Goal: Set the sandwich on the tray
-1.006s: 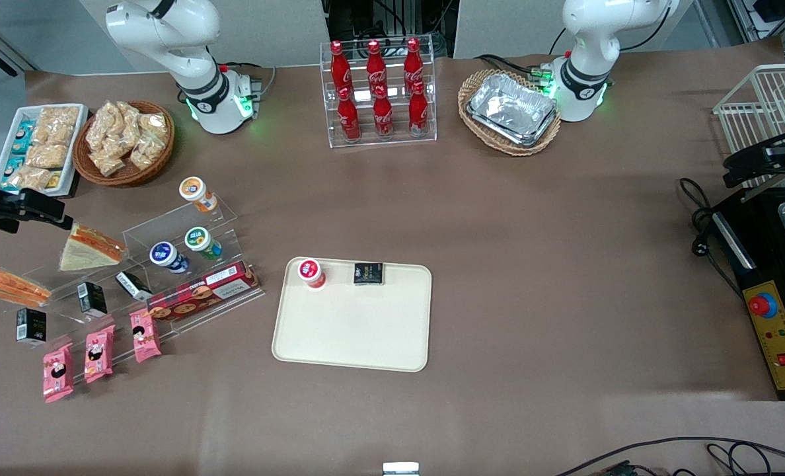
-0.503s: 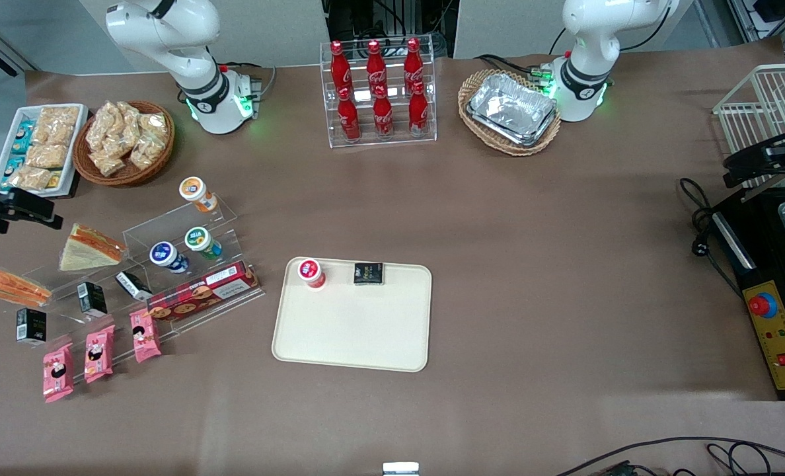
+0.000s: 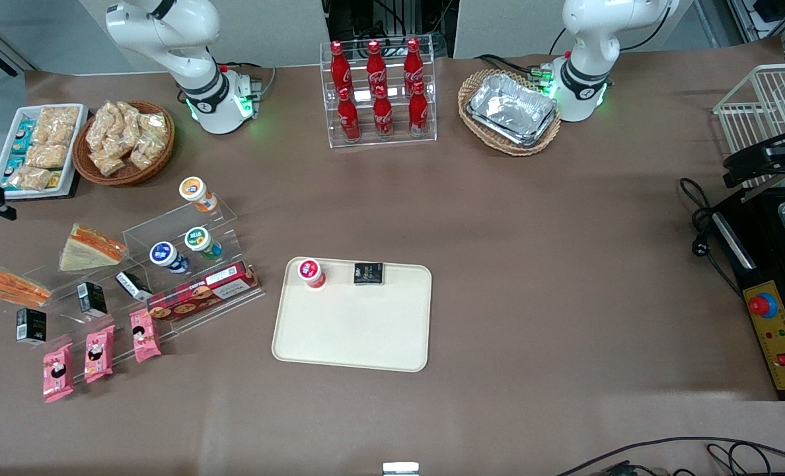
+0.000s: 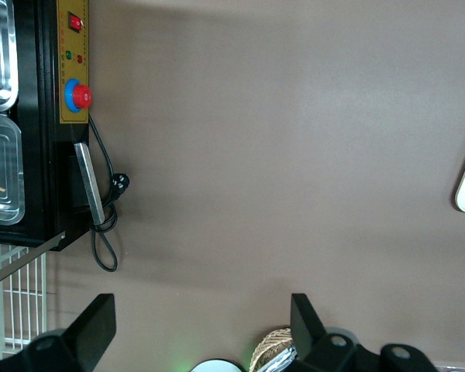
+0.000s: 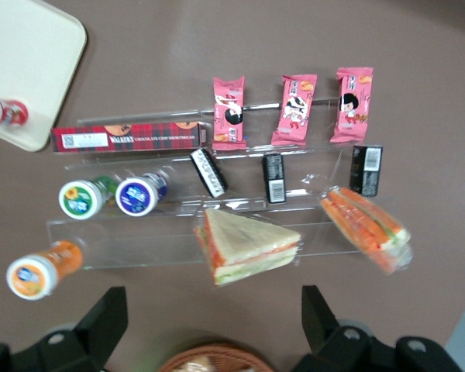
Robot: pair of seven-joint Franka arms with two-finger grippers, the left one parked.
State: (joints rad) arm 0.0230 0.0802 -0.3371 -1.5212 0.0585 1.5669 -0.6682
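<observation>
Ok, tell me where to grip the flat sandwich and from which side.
Probably from above, across the narrow middle of the sandwich: it lies flat and elongated, with the clear display and a black packet close beside it. The open gripper sits high above the display, near the wedge sandwich.

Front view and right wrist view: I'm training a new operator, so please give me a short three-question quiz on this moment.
1. True or false: the sandwich lies on the tray.
2. What stands on the tray? A) a red-lidded cup and a black packet; B) a cola bottle; C) a foil tray.
3. Fill in: the gripper, above the table at the working arm's end, is ____ and holds nothing.

Key: 1 false; 2 A; 3 open.
</observation>
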